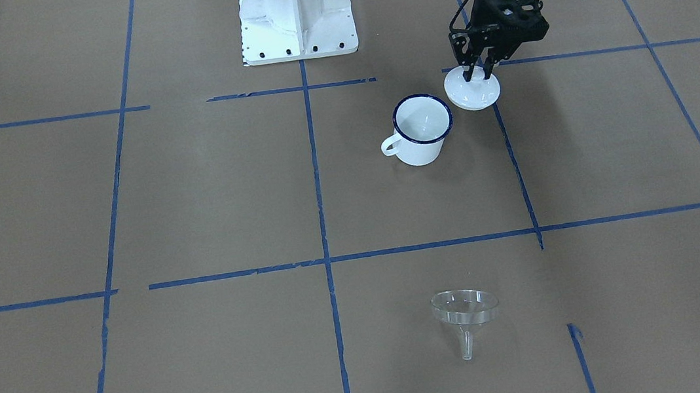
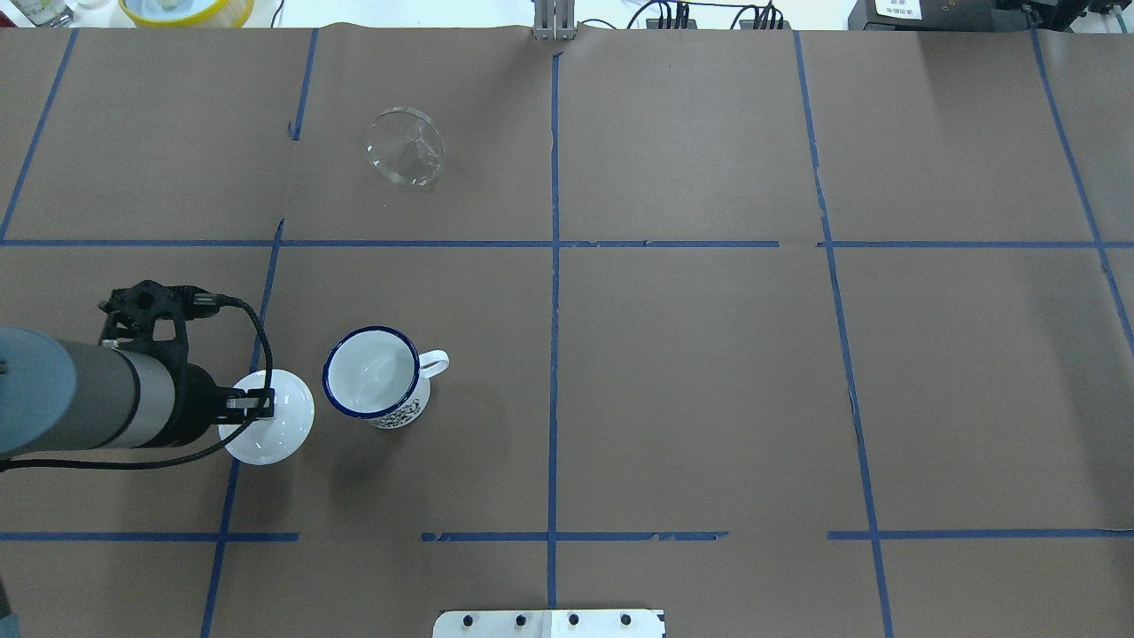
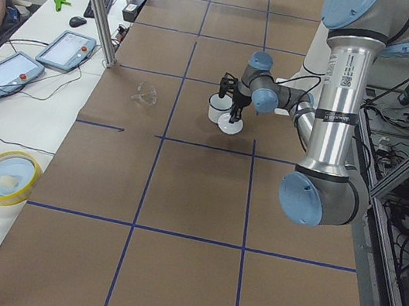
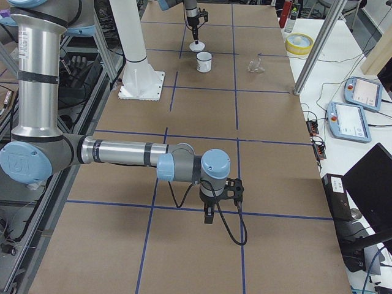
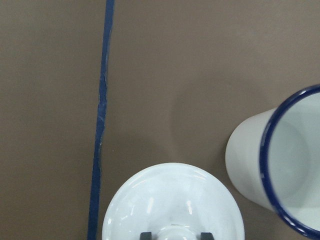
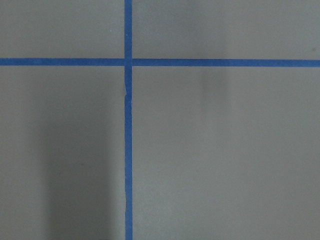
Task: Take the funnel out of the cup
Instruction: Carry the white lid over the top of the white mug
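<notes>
The clear funnel [image 1: 465, 308] lies on the brown paper, far from the cup, on the operators' side; it also shows in the overhead view [image 2: 405, 146]. The white mug with a blue rim [image 1: 423, 129] stands upright with nothing in it [image 2: 376, 377]. My left gripper [image 1: 479, 73] is shut on the knob of a white round lid [image 1: 473, 91], up in the air beside the mug. The left wrist view shows the lid [image 5: 172, 200] and the mug's rim [image 5: 280, 170]. My right gripper [image 4: 208, 217] shows only in the exterior right view, where it is open.
The robot's white base plate [image 1: 296, 15] sits at the table's robot side. Blue tape lines [image 1: 316, 180] cross the brown paper. A yellow bowl [image 2: 186, 9] and tablets [image 3: 66, 49] lie beyond the table's far edge.
</notes>
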Controlling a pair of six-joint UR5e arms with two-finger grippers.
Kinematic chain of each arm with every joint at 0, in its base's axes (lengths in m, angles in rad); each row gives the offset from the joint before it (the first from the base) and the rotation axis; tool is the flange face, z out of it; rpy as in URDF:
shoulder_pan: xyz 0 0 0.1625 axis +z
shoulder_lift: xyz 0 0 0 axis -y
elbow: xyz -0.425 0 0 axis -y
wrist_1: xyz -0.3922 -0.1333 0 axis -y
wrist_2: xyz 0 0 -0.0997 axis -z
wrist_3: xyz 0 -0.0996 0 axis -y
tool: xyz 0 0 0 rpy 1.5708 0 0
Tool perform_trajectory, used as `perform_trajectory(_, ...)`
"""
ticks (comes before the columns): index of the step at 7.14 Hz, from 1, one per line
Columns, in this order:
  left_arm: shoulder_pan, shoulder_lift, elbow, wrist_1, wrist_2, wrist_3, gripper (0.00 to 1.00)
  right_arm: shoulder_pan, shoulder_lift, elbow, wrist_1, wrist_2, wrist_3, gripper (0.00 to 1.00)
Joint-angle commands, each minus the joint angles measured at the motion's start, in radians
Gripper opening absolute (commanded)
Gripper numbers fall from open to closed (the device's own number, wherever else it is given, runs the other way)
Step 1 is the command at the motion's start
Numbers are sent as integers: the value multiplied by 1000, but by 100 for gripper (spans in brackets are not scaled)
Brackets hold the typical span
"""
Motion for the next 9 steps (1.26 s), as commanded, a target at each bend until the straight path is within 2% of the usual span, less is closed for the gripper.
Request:
perform_trajectory(1, -35, -45, -161, 164, -11, 16, 0, 0, 0, 0, 0, 0, 0, 100)
perform_trajectory(2, -51, -162, -134, 258, -49, 14, 0, 0, 0, 0, 0, 0, 0, 100)
perform_trajectory(3, -52, -320, -43, 373, -51, 13, 0, 0, 0, -2, 0, 0, 0, 100)
perform_trajectory(4, -49, -403, 52, 394, -53, 11, 0, 0, 0, 0, 0, 0, 0, 100)
perform_trajectory(6, -46, -433, 148, 378, -53, 13, 0, 0, 0, 0, 0, 0, 0, 100)
perform_trajectory(7, -46, -432, 188, 326, -54, 13, 0, 0, 0, -2, 0, 0, 0, 100)
perform_trajectory(9, -46, -432, 217, 298, -54, 13, 0, 0, 0, 0, 0, 0, 0, 100)
